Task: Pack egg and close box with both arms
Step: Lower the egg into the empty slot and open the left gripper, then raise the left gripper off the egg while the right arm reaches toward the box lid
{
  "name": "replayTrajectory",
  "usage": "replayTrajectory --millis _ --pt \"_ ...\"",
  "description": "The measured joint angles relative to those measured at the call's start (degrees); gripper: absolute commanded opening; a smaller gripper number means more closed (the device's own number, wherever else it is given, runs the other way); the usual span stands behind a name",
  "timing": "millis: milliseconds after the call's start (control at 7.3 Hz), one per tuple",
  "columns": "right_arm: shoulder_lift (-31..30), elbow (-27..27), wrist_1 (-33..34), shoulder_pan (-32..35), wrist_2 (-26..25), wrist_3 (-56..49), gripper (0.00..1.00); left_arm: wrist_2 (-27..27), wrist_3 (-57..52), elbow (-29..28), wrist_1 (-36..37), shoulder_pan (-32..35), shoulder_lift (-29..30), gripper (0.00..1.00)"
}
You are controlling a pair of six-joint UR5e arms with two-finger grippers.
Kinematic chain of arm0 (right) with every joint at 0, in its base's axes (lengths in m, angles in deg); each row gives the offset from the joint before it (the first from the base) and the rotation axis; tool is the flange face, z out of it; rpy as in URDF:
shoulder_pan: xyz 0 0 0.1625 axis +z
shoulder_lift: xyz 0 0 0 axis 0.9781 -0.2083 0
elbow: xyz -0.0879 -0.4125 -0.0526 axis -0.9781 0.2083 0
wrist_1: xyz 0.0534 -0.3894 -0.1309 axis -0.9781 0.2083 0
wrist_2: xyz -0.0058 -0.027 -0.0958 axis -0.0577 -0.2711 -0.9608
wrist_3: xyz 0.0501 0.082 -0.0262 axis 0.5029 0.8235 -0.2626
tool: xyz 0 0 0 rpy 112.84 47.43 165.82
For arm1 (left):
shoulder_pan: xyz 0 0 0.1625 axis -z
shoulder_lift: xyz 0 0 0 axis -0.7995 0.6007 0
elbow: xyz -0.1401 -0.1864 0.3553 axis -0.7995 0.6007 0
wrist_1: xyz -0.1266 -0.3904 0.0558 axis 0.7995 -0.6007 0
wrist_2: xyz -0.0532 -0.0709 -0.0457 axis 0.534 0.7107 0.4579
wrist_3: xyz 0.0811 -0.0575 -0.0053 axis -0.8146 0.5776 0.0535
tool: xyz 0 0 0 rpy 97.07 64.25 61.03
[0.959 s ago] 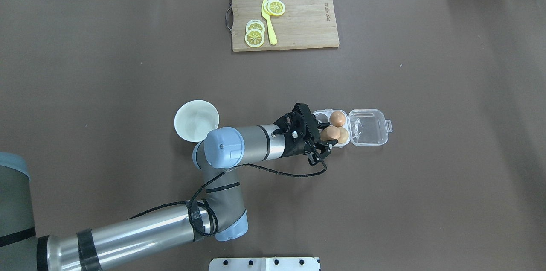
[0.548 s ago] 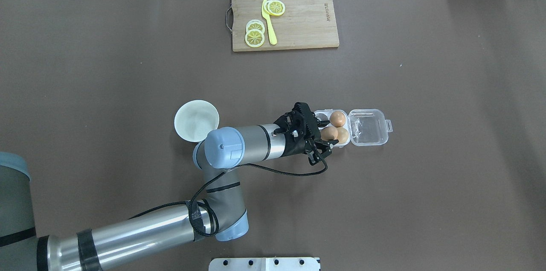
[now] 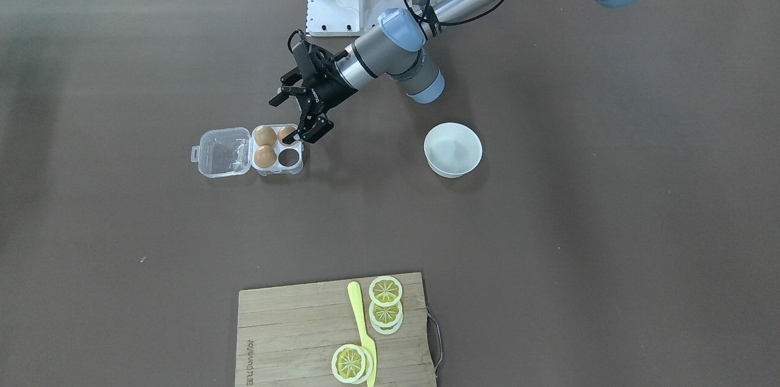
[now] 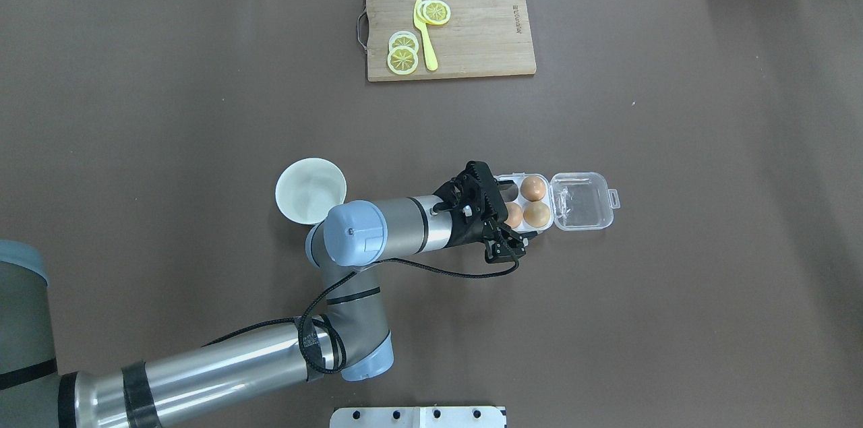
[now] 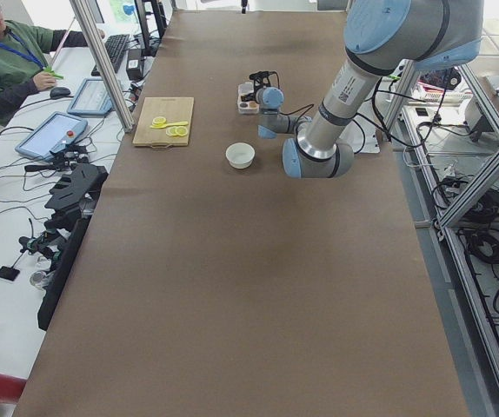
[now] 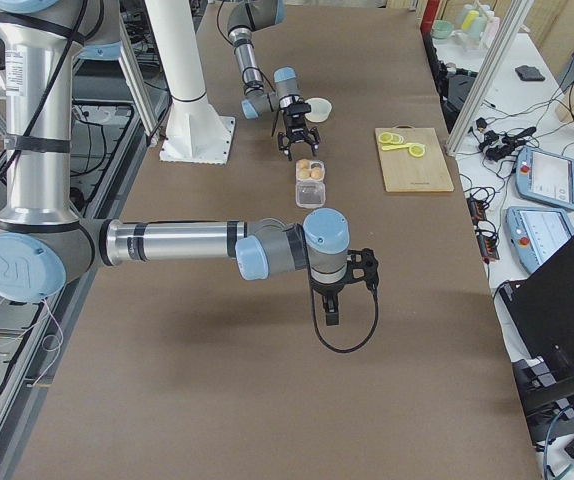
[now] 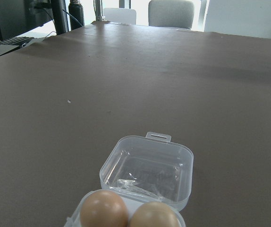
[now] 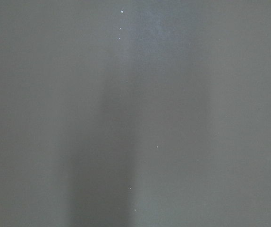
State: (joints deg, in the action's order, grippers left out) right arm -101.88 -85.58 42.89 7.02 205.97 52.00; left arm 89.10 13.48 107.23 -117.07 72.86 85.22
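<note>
We see the left claw (image 4: 516,220) spread wide, gripping nothing, over the egg (image 3: 284,131) seated in the open egg box (image 4: 583,202), just right of centre on the counter (image 4: 674,313). For the right claw (image 6: 343,292), we cannot tell.

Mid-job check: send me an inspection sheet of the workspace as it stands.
Surface: brown table, flat, a few pale specks.
Job's things: box open, lid laid flat; three eggs in cells, one cell empty.
Clutter: white bowl, empty; board with lemon slices and a yellow knife.
Grippers: left gripper open over the box's near cells; right gripper away from the box, above bare table, open or shut cannot be told.
Cables: black cable loops from the left wrist, off the box; another loop hangs by the right gripper.
Surroundings: operator seated at the side desk.
</note>
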Motion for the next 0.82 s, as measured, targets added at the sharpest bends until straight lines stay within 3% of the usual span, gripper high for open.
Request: replayTrajectory --millis 274,411,822 --pt "0.02 -0.02 0.0 -0.13 0.0 0.03 1.0 1.62 3.24 2.16 3.23 1.14 -0.13 0.21" --pt "0.02 -0.02 0.0 -0.16 0.0 0.05 1.0 3.21 8.89 5.13 7.5 1.85 -1.03 0.0" --pt "0.02 -0.02 0.02 -0.35 0.0 0.42 0.99 5.18 44.58 10.16 13.9 2.97 -5.08 0.0"
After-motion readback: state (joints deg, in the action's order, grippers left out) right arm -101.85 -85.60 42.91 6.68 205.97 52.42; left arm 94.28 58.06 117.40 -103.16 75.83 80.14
